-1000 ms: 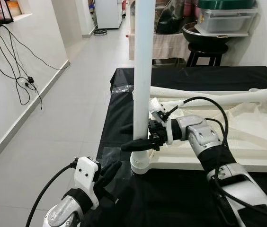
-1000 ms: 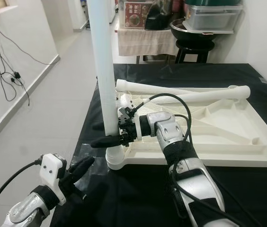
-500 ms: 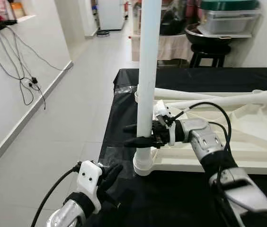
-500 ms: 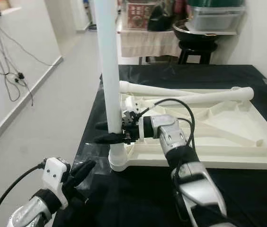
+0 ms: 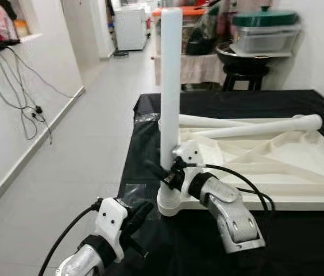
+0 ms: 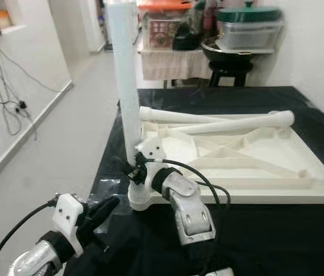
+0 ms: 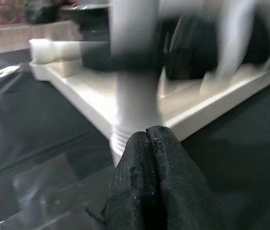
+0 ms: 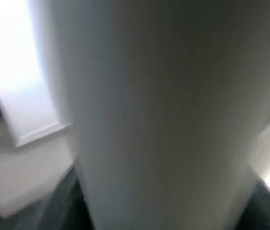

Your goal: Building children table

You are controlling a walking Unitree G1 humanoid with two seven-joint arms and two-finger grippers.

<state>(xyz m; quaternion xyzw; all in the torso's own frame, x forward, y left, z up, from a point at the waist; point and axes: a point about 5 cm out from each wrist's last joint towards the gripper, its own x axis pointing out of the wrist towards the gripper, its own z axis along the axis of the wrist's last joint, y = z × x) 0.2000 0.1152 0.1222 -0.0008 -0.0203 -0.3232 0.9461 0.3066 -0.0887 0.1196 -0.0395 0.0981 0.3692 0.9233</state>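
A white table leg stands upright in the near-left corner socket of the upturned white tabletop. My right gripper holds the leg just above the socket, one black finger on each side, and the leg looms very close in the right wrist view. My left gripper hovers low in front of the corner, a little short of the socket. Its fingertips are pressed together on nothing.
Two more white legs lie across the far side of the tabletop. A black cloth covers the work table, whose left edge drops to tiled floor. A black stool with a bowl and bins stands behind. Cables hang on the left wall.
My right forearm has dropped lower and nearer, the wrist rolling around the leg while the fingers stay on it. The camera has shifted a little. The left gripper has hardly moved.
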